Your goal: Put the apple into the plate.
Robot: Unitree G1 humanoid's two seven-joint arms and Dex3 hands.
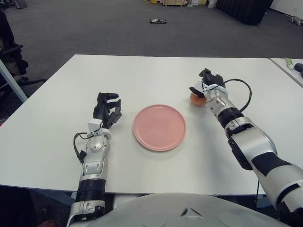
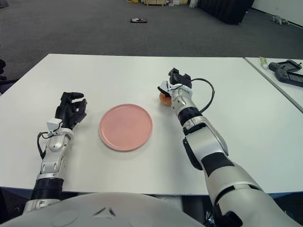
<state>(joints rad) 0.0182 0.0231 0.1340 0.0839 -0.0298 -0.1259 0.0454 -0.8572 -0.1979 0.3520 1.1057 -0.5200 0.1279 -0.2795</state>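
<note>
Two hands are in view over the white surface (image 1: pixel 156 71). My right hand (image 1: pixel 207 84) is at work at about 2 o'clock from the pink plate (image 1: pixel 159 127), set over the apple (image 1: pixel 197 99), which sits on the surface near the plate's far right rim but apart from it. Dark fingers (image 1: pixel 197 91) curl over the top and left side of the fruit; I judge the hand is starting to come away, but I cannot tell whether they still grip it or only cage it. My left hand (image 1: pixel 106 108) shows at 9 o'clock from the plate, just beside its rim, fingers loosely curled and holding nothing.

Step in hand, as I judge it: letting go of the apple and backing off. To bring the apple to the plate after that, I would seat the fingers low around the fruit's widest part, confirm firm contact on opposing sides, lift clear of the surface, then travel toward 8 o'clock and lower onto the plate's middle before letting go, since a round fruit released near the rim may roll off.

Hidden or unclear: the hand covers most of the apple, so only its lower left side shows. Contact under the palm and the thumb's position cannot be made out.
</note>
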